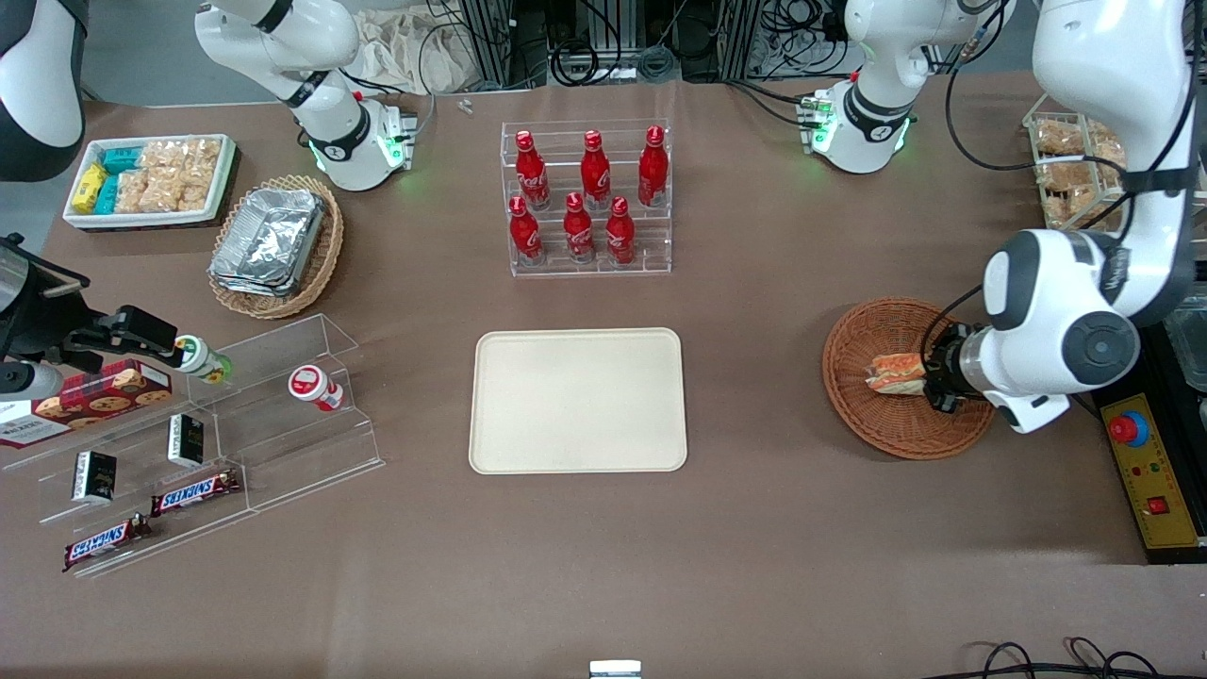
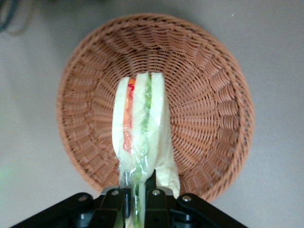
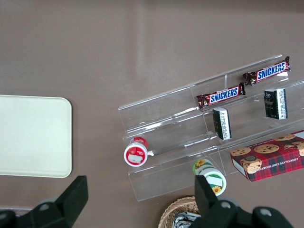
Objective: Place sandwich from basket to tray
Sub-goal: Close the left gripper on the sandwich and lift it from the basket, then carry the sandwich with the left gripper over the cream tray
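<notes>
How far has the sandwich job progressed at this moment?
Done: the end effector is shut on the sandwich. In hand: the sandwich is over the basket; whether it is lifted clear of the weave cannot be judged. Left: carrying it to the tray, which holds nothing yet, and releasing it there.

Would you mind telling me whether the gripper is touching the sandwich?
Touching: the left wrist view shows the gripper shut on the sandwich edge, above the basket.

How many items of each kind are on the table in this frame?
Red cola bottles: 6
Snickers bars: 2
Small dark boxes: 2
Small capped jars: 2
Cookie box: 1
Sandwich, held in the gripper over the basket: 1
Tray: 1
Total: 15
</notes>
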You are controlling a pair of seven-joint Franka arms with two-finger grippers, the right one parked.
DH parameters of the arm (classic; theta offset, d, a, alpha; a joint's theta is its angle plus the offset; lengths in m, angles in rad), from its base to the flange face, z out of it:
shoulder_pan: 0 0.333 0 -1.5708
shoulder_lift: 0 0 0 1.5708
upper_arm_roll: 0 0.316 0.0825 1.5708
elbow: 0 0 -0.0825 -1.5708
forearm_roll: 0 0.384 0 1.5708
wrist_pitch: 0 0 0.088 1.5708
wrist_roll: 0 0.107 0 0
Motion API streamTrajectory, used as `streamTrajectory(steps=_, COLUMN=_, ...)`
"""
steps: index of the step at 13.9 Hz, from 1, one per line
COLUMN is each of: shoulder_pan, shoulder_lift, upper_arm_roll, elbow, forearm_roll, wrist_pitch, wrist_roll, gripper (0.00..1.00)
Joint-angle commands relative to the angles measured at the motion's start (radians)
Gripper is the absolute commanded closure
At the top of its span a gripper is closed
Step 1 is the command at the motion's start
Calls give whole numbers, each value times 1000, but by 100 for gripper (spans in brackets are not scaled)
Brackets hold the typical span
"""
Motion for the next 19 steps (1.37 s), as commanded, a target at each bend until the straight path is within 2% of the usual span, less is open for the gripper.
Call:
streamTrajectory(steps=1, shoulder_pan=-5, shoulder_lift=-1, upper_arm_roll=-40, elbow=128, forearm_roll=8, wrist_pitch=-151, wrist_roll=52, gripper=100)
streamTrajectory(steps=5, shoulder_pan=-3, shoulder_lift=-3, upper_arm_roll=-100, elbow=304, forearm_roll=8, wrist_pitch=-289, wrist_roll=116, gripper=100)
streamTrajectory(steps=8, shoulder_pan=-3, shoulder_lift=-6, upper_arm_roll=-121, elbow=413, forearm_roll=-1, wrist_pitch=-359, wrist_roll=258, gripper=100)
streamTrajectory(steps=13, shoulder_pan=-5, shoulder_lift=-14, upper_arm_roll=-242, elbow=408, forearm_roll=11, wrist_pitch=-385, wrist_roll=421, gripper=100)
streamTrajectory(steps=17, shoulder_pan=-6, shoulder_lift=29, upper_arm_roll=-307, elbow=401, forearm_roll=-10, wrist_pitch=-375, wrist_roll=424, gripper=100)
streamTrajectory(steps=19, shoulder_pan=-5, shoulder_lift=55, upper_arm_roll=-380, elbow=398, forearm_roll=-5, wrist_pitch=-338, wrist_roll=424, gripper=100)
